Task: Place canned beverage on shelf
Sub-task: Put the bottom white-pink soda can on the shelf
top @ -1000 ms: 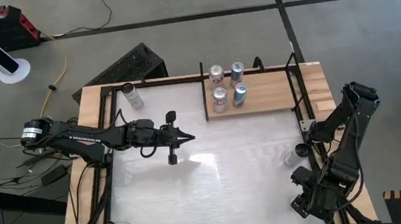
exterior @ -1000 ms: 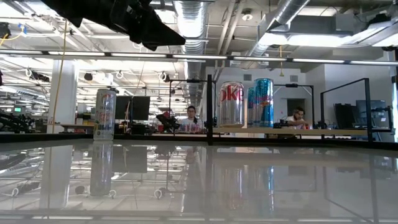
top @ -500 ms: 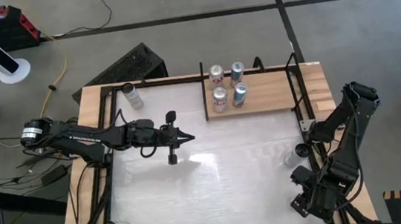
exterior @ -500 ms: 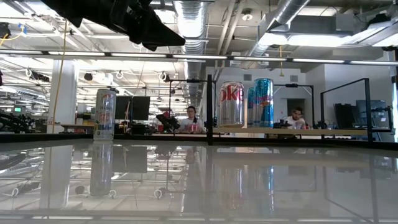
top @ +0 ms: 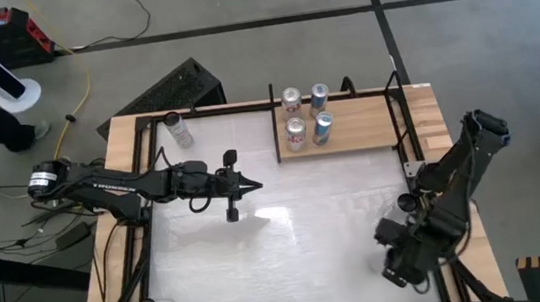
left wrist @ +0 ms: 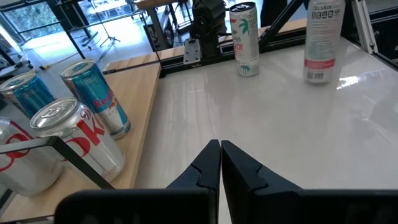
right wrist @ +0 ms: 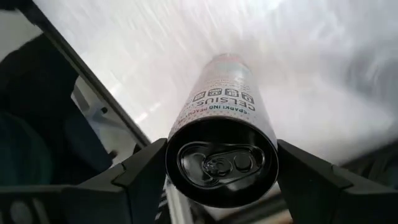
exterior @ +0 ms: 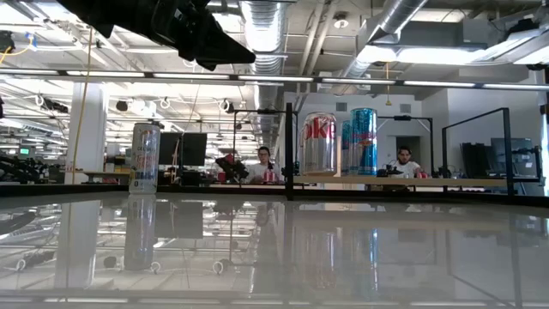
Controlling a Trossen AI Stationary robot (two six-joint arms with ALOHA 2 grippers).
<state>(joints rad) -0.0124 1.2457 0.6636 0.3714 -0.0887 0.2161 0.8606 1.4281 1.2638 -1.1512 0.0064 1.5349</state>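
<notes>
Right gripper: our right gripper [right wrist: 222, 149] sits well out from the shelf [top: 364, 133], on the near side of its right end. The two fingers [right wrist: 140, 171] stand wide and lie against both sides of a can [right wrist: 219, 115], with no gap showing, so we read this as a grip.
Can: tall, slim and upright, with its dark lid and pull tab facing the wrist camera. In the high view the arm hides it.
Handling: we judge it stiff while sealed, but thin-walled, so a hard squeeze could dent it. The printed side looks smooth and likely slippery. If it is full it will be heavy enough to swing when tilted.
Where to hold: across the round body below the lid rim, about mid-height. We would keep it upright.
Shelf: four cans [top: 306, 115] crowd its left end and the boards towards the right rail lie bare, so we would aim there.
Left gripper: our left gripper [left wrist: 220, 155] is closed on nothing and hangs over the table just off the shelf's left end, on the near side.
Spare can: another can [top: 179, 130] stands on the table left of the shelf.
</notes>
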